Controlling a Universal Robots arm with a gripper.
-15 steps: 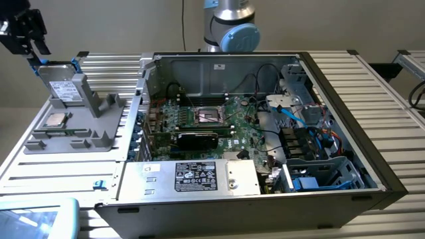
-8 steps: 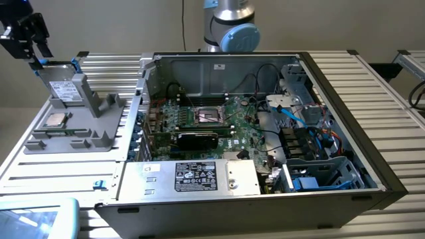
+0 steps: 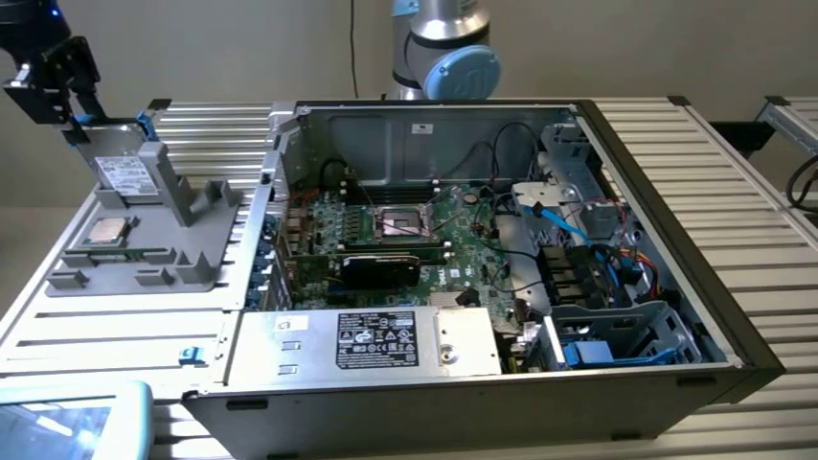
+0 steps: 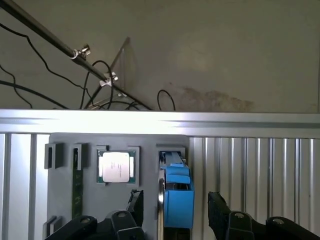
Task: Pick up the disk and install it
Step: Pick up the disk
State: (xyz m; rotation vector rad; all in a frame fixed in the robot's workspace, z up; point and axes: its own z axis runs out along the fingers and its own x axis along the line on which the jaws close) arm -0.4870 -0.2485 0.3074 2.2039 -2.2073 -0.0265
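The disk (image 3: 124,173), a silver-grey drive with a white label in a blue carrier, stands on edge in a slot of the grey fixture (image 3: 164,261) at the exterior view's left. My gripper (image 3: 77,113) hangs just above its far end. In the wrist view the blue carrier edge of the disk (image 4: 178,192) lies between my two black fingers (image 4: 136,201), which stand wide apart on either side without touching it. The gripper (image 4: 175,200) is open and holds nothing.
A square silver CPU chip (image 4: 116,166) and a green memory stick (image 4: 76,186) sit in the fixture (image 4: 65,200) beside the disk. The open computer case (image 3: 669,220) fills the middle of the ribbed table, with a blue-grey drive bay (image 3: 626,331) and a silver power supply (image 3: 371,340).
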